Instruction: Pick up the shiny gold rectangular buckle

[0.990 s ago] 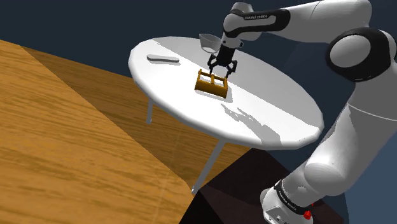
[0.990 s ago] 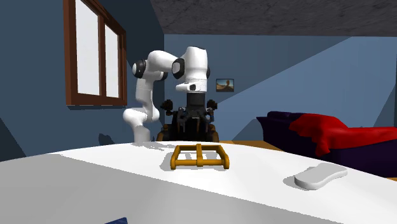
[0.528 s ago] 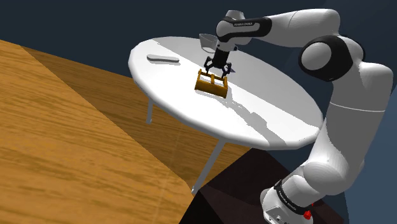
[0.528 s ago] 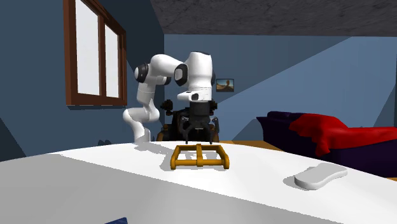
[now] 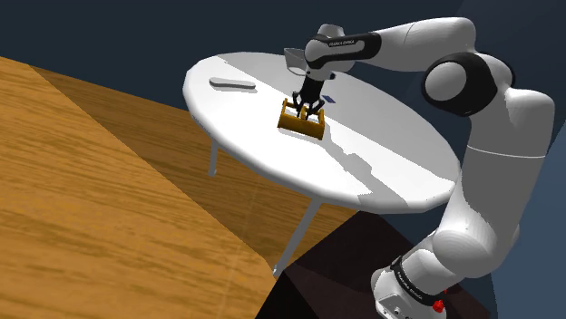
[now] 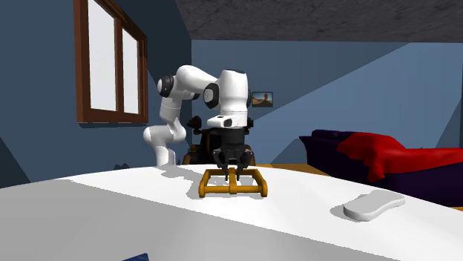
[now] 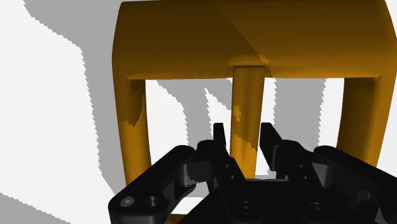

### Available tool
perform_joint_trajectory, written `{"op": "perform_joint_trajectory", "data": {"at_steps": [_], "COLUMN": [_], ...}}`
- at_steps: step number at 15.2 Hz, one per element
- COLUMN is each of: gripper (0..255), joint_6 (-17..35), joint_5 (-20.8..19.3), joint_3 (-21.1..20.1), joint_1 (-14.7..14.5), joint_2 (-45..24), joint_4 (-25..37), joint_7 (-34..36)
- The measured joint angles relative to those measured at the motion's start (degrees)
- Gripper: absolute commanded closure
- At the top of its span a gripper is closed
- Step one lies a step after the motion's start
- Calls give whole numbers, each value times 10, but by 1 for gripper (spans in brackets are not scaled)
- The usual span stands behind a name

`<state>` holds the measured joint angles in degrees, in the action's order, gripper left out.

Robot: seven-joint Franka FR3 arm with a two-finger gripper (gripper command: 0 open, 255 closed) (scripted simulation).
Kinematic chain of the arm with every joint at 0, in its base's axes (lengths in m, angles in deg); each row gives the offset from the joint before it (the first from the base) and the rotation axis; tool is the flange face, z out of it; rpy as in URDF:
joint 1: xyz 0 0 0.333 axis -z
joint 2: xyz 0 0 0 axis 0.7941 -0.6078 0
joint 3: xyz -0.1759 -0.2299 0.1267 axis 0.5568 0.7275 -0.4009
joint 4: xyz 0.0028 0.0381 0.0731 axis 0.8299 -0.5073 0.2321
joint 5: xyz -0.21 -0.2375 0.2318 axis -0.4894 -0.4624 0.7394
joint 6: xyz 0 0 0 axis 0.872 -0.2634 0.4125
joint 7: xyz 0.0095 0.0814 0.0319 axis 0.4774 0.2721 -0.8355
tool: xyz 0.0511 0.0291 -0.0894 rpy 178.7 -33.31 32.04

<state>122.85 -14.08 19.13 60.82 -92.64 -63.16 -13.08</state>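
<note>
Shiny gold rectangular buckle (image 5: 302, 119) lies flat on the round white tabletop (image 5: 390, 154), upper middle of the shoulder view.
We see the all-black two-finger hand (image 7: 245, 135) narrowly open astride its centre bar, gripping nothing yet; we judge that slim bar could slip out, or the frame swing askew, if the squeeze lands off-centre. Its surface is smooth, glossy, deep gold.

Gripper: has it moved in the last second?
Yes. In the second exterior view the gripper has dropped from above the buckle's far edge down onto its centre bar; the buckle lies where it was on the table.
</note>
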Motion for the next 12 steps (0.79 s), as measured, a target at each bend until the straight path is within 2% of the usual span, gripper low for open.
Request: {"op": "perform_joint_trajectory", "data": {"at_steps": [8,12], "gripper": [255,255], "joint_6": [1,-20], "joint_5": [0,-1], "joint_3": [0,1], "joint_1": [0,1], "joint_2": [0,7], "joint_4": [0,13], "joint_7": [0,0]}}
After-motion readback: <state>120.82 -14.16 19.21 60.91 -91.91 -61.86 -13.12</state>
